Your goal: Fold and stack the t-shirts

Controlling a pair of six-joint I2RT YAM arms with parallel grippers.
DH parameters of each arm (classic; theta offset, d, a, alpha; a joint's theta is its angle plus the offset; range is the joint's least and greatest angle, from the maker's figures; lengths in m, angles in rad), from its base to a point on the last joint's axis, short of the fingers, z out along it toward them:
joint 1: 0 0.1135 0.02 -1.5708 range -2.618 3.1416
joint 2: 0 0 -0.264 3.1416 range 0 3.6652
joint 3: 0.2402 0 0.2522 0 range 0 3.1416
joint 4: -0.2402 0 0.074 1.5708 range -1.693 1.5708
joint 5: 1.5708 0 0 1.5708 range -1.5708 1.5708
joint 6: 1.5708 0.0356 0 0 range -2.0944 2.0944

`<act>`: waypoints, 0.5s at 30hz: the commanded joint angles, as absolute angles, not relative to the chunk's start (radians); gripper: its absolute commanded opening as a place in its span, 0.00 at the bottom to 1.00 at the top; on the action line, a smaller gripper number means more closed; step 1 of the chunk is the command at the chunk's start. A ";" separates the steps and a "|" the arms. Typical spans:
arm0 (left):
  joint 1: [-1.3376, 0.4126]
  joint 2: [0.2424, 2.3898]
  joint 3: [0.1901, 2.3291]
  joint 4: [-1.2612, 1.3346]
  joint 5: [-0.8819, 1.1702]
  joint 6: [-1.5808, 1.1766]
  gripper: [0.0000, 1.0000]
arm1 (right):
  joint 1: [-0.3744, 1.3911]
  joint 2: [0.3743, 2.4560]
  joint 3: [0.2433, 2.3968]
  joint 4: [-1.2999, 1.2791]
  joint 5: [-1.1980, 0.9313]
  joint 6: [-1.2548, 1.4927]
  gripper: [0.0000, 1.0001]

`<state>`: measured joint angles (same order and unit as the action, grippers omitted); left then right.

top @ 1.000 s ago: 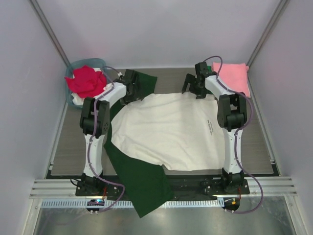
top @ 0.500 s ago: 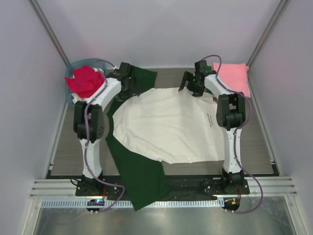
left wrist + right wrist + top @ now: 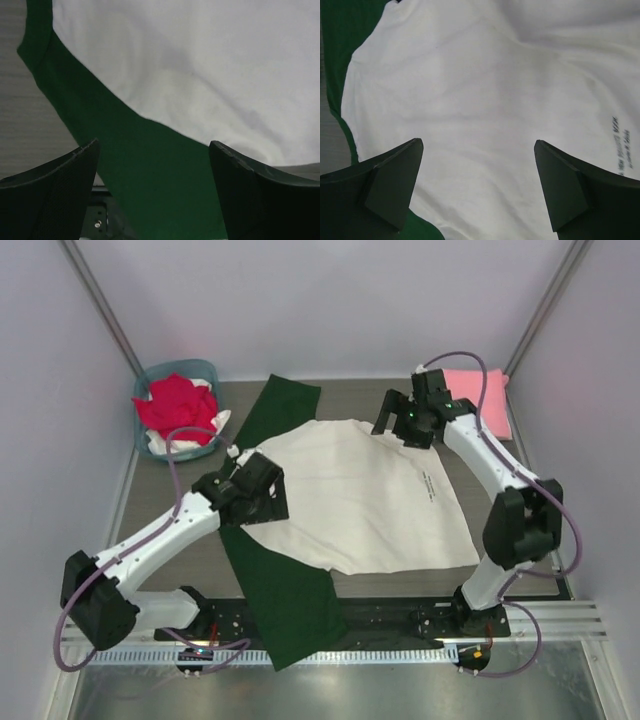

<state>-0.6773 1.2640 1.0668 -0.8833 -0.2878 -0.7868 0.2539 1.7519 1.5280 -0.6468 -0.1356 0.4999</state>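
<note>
Cream t-shirt is spread flat on the counter, with dark green sleeves out to both sides. Near sleeve is draped over the near counter edge. Left hand is held over the shirt's left side, where cream meets green. Its fingers are seen wide apart in the wrist view, nothing between them. Small black print is seen on the right part of the cream body, too small to be read. Right hand is positioned over the far edge of the cream body. Its fingers are likewise spread and nothing is gripped; the hand is held clear of the cloth. Far sleeve is laid flat toward the back. Pink t-shirt is laid flat at the far right corner, partly hidden by the right arm. Teal basket is set at the far left corner; red t-shirt is bunched in it over white cloth.
</note>
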 commanded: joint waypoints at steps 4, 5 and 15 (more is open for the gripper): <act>-0.874 1.057 0.931 -1.014 -0.281 -1.052 0.89 | 0.241 1.405 1.211 -0.692 0.118 0.522 1.00; -0.929 1.028 0.919 -1.026 -0.278 -1.115 0.88 | 0.239 1.335 1.180 -0.696 0.118 0.528 1.00; -1.426 1.099 0.831 -1.061 -0.248 -1.500 0.81 | 0.115 1.006 0.809 -0.678 0.020 0.640 1.00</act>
